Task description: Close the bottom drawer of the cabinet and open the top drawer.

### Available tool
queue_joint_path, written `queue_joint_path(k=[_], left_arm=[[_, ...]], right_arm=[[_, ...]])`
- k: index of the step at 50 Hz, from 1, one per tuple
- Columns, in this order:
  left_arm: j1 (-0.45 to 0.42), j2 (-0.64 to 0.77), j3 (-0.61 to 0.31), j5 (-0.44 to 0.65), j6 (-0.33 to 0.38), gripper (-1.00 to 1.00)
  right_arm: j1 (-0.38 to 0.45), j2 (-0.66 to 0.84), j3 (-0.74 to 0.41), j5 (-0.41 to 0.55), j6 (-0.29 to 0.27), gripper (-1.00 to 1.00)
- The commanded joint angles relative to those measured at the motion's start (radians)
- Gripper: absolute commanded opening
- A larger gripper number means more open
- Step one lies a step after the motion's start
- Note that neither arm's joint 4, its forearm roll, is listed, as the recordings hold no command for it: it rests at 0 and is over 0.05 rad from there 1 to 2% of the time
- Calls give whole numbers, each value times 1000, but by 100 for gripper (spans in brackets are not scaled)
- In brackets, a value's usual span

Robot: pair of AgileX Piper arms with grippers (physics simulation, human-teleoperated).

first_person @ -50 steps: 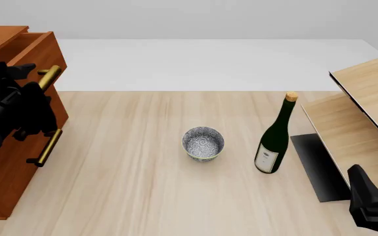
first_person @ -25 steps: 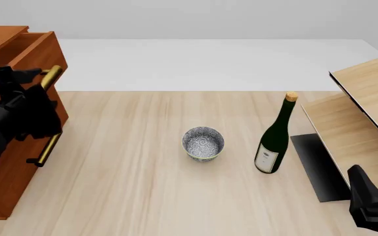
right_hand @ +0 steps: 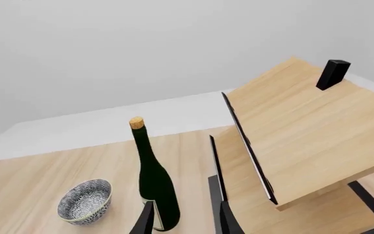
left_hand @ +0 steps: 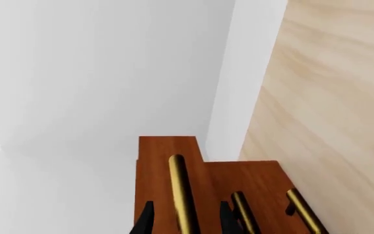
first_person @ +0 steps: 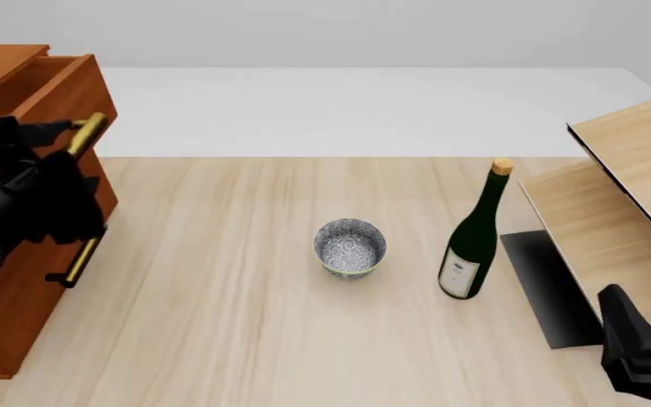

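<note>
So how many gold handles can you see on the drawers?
3. In the left wrist view, one handle sits between the left arm's jaws, and the other two, and, lie beside it. From the front, the arm hides part of them.

Reddish-brown cabinet (first_person: 9, 288) with brass handles; speckled blue-and-white bowl (first_person: 349, 247); dark green bottle (first_person: 473, 238) with white label; pale wood-grain surface (first_person: 247, 339); black grippers.

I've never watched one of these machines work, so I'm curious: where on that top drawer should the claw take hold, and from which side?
The brass handle is the part to grip. It is a slim bar standing off the top drawer front, so the fingers can straddle it from the table side. The left gripper already has one finger on each side of it; whether they touch the bar cannot be told.
</note>
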Motion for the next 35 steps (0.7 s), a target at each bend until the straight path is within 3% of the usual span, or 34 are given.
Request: queue_joint_path(k=[1,35], left_arm=[[-6,-54,21,21,11,100],[-75,-185,22,100,-14,100]], right_arm=[[0,11,1,-9,15,100],[-42,151,8,-136,111,100]])
